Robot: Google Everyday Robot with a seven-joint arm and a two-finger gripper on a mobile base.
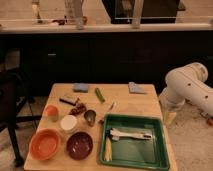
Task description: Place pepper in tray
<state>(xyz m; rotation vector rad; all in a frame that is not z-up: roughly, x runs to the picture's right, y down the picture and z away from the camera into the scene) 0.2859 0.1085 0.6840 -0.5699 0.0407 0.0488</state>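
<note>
Your gripper hangs wide and empty at the worktop's three o'clock, so straddle the pepper crosswise, eleven o'clock of the tray.

Dim, warm indoor light from above, brightest along the back counter; cabinets below it nearly black. The worktop is evenly lit, shadows short and soft. Whole frame blurry. The gripper hangs pale and indistinct off the worktop's right edge.
</note>
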